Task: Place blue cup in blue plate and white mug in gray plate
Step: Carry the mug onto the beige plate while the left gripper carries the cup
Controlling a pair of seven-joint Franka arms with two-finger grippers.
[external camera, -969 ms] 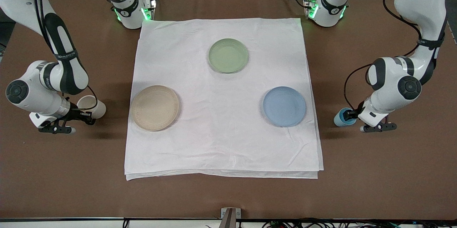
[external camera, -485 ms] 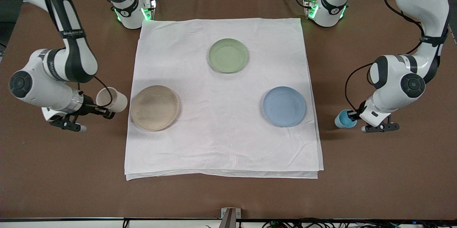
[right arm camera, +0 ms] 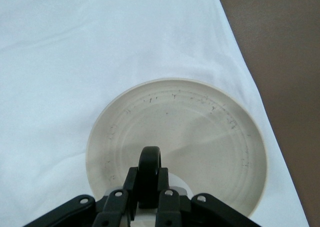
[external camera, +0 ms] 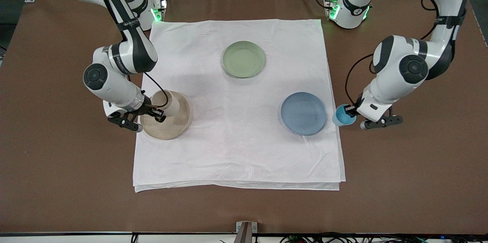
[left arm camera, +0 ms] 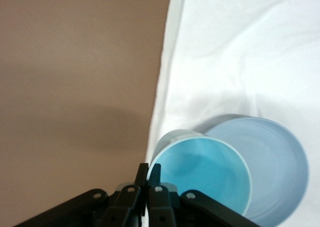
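- Over the gray plate (external camera: pixel 167 121), at the right arm's end of the white cloth (external camera: pixel 236 151), the right gripper (external camera: pixel 155 114) carries the white mug (external camera: pixel 173 106) in the air.
- From the right wrist view, the right gripper's fingers (right arm camera: pixel 131 192) are pinched narrow on the mug's dark handle (right arm camera: pixel 149 174), with the gray plate (right arm camera: pixel 200 137) spread out beneath it.
- At the left arm's end, the left gripper (external camera: pixel 349 112) holds the blue cup (external camera: pixel 343 116) over the edge of the cloth, just beside the blue plate (external camera: pixel 303 113).
- From the left wrist view, the left gripper's fingers (left arm camera: pixel 155 179) are closed narrow on the rim of the blue cup (left arm camera: pixel 205 169); the blue plate (left arm camera: pixel 280 157) lies past it, and brown table (left arm camera: pixel 75 87) shows alongside the cloth.
- A green plate (external camera: pixel 244 59) sits on the cloth farther from the front camera than the other two plates, between them, with nothing on it.
- Both other plates lie flat on the cloth, well apart.
- A dark band on the right arm (external camera: pixel 122 60) carries lettering, too small to read; the same goes for a band on the left arm (external camera: pixel 450 18).
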